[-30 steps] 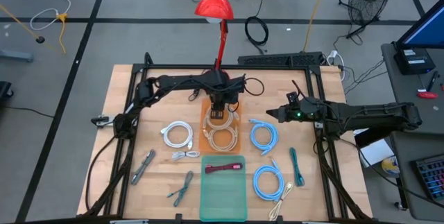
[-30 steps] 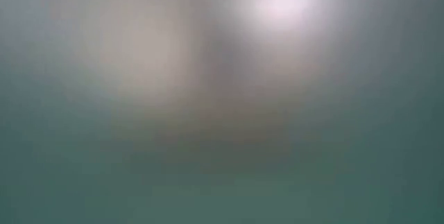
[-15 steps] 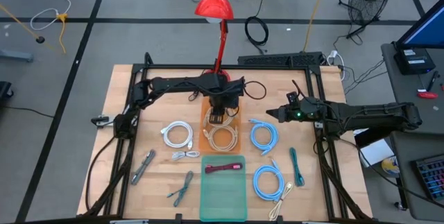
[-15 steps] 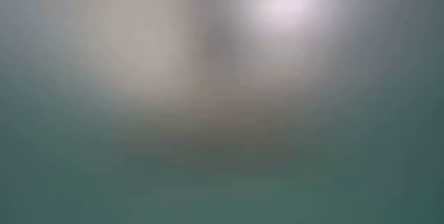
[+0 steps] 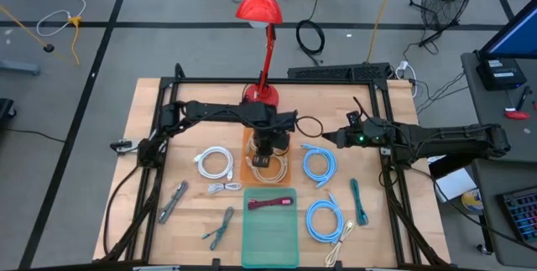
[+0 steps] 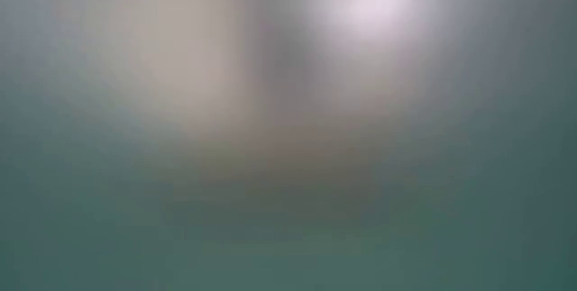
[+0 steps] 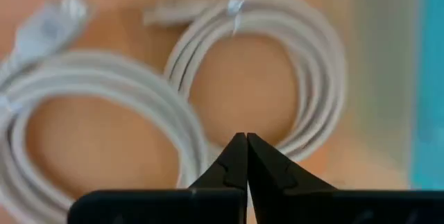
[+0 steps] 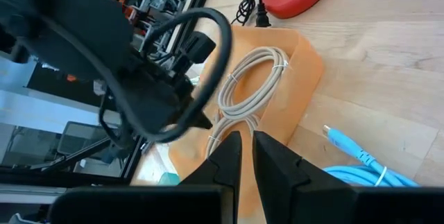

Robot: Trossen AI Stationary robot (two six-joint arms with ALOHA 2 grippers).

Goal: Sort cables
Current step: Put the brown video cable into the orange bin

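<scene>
On the surface (image 5: 143,112), the left claw (image 5: 267,147) hangs over the orange mat (image 5: 249,141), its tips pressed together on nothing, just short of the beige coils (image 7: 277,78) lying flat directly beneath and ahead. That arm is the nearer one. The right claw (image 5: 330,139) waits further right, beside a light-blue coil (image 5: 318,164), tips nearly together and empty.
</scene>
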